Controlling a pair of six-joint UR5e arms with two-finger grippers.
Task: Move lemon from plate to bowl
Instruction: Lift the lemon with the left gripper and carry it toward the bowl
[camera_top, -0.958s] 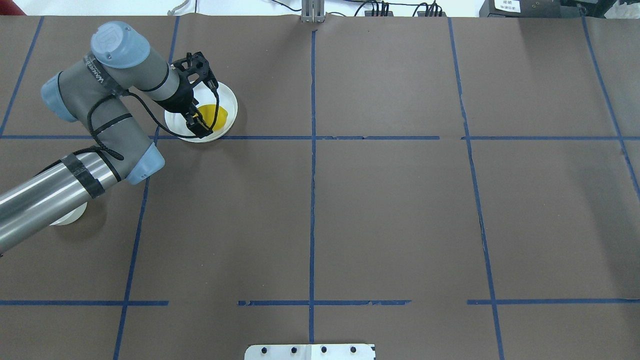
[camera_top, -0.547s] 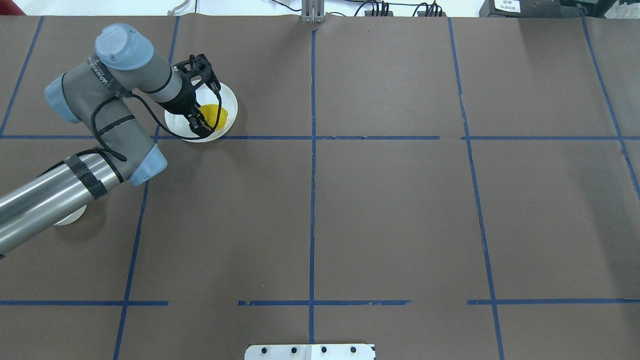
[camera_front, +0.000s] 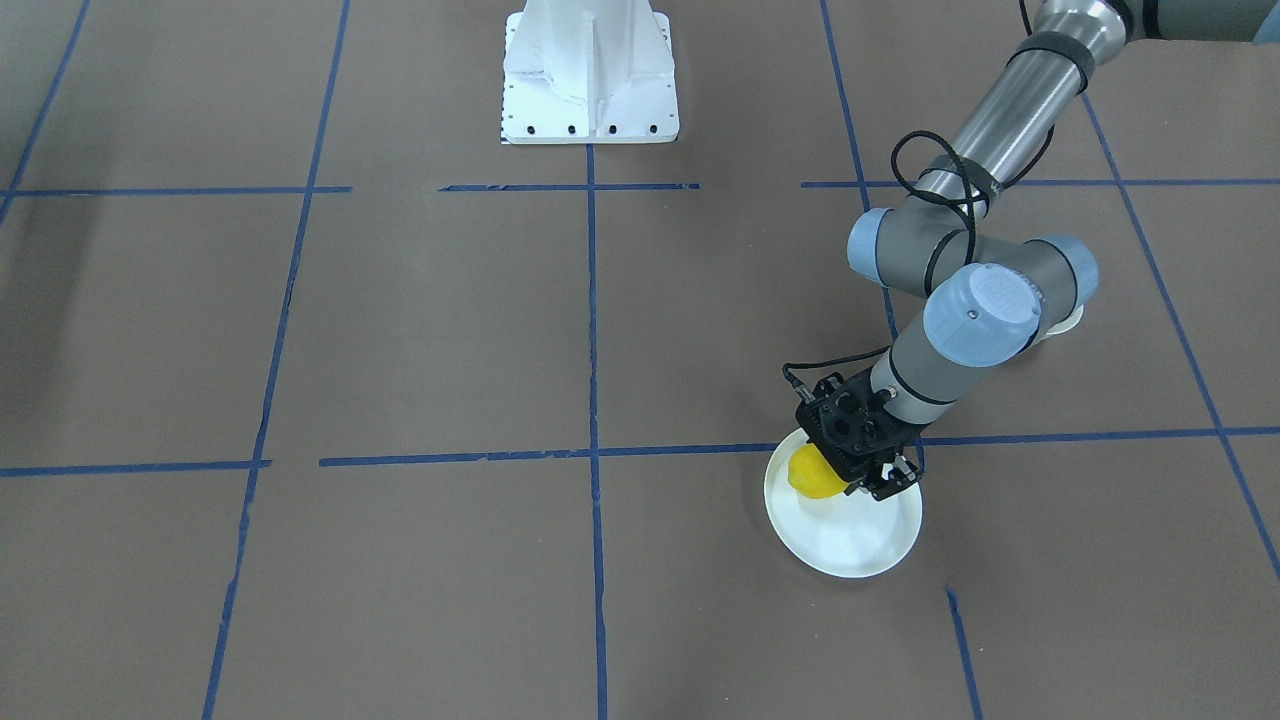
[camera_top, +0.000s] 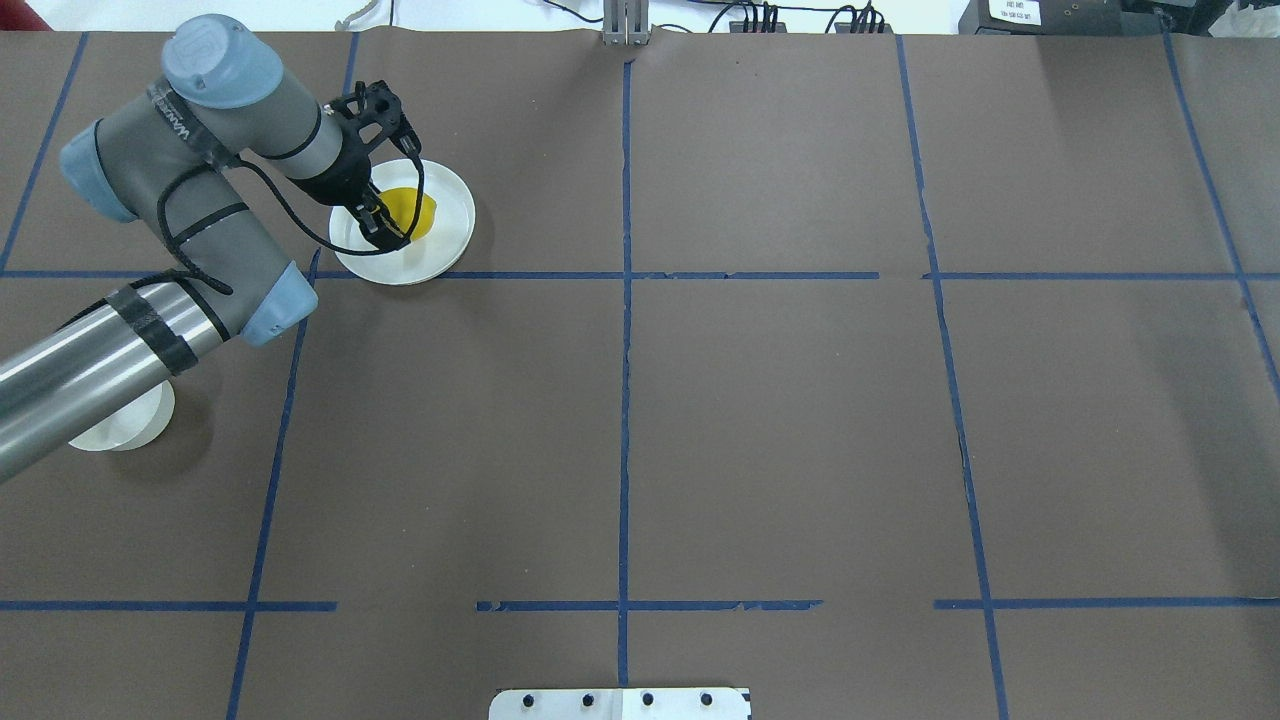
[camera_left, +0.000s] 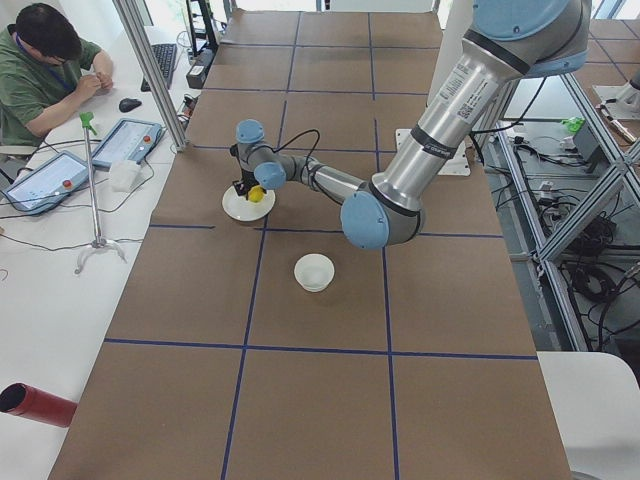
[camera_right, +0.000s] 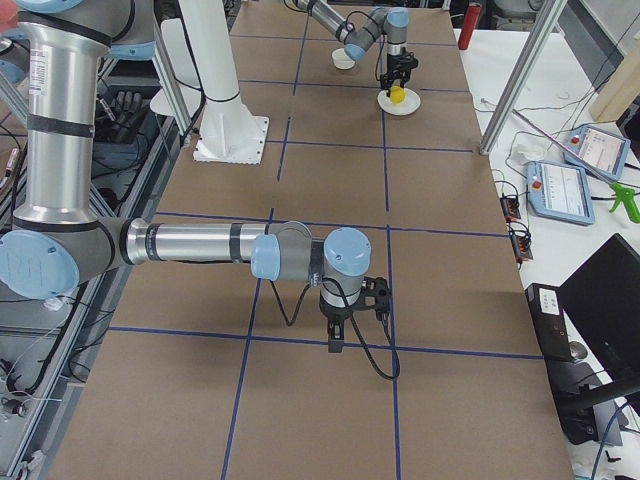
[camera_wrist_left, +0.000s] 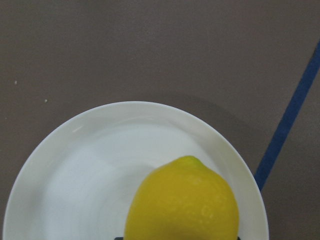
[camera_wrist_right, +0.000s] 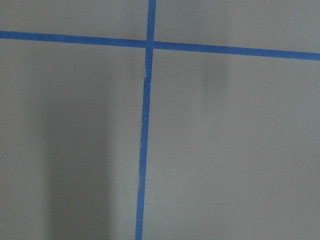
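Presently, itemised from the robot outward:

1. Bowl (camera_top: 135, 428): nearest item, upright and empty. In the overhead view it lies at about 8 o'clock from the plate, well apart, and partly hidden under the left forearm (camera_top: 90, 370).
2. Right gripper (camera_right: 338, 340): points down at bare table (camera_top: 780, 420), away from the work. Its jaws stand fully open.
3. Left gripper (camera_top: 392, 225): points down over the plate with its jaws drawn in against the lemon's sides. It appears to hold the lemon.
4. Lemon (camera_wrist_left: 182, 205): sits between those jaws over the plate, its pointed tip at 12 o'clock in the wrist view. It seems raised just off the surface.
5. Plate (camera_wrist_left: 75, 165): farthest item, flat, otherwise bare.
6. Hazards, as judged:
   - The glossy oval skin may slip from a narrow pinch during the carry toward 8 o'clock.
   - The bowl is narrow, so an off-centre release could strike its rim, tip it, or send the lemon rolling across the table.
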